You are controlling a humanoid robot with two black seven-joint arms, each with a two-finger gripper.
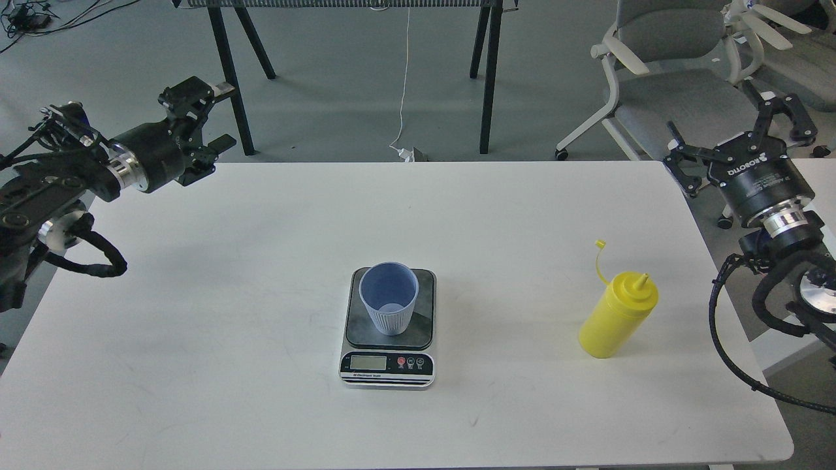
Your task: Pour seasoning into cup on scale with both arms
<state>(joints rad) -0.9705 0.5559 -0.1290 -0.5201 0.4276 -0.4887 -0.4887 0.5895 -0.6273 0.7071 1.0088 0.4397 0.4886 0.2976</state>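
Seasoning bottle (pixel 617 315) upright, well apart from both open jaws.

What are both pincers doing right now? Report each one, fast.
Left pincer: open, holding nothing, off the table's far left corner.
Right pincer: open, holding nothing, beyond the yellow bottle.

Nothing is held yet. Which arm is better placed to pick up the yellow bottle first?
Right. The seasoning bottle stands on the table's right side, nearer the open right gripper, with nothing between. The left gripper, also open, hangs beyond the far-left corner, with cup and scale between.
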